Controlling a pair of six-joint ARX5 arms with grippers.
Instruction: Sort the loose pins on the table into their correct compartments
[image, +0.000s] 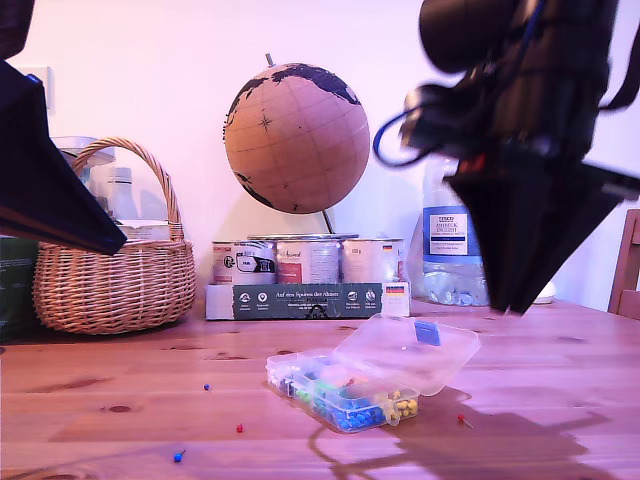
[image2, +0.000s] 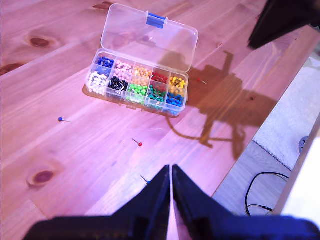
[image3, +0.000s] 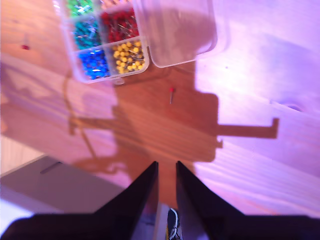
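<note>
The clear compartment box lies open mid-table, its lid folded back and its sections full of coloured pins. Loose on the table are a blue pin, a red pin and a second blue pin at the exterior view's left. Another red pin lies to the box's right. My first gripper hovers shut and empty above the blue pin. My second gripper hangs high above the red pin, its fingers a narrow gap apart.
Along the back wall stand a wicker basket, a row of tins on a carton, a globe and a plastic bottle pack. The table's edge drops to the floor, where a cable lies.
</note>
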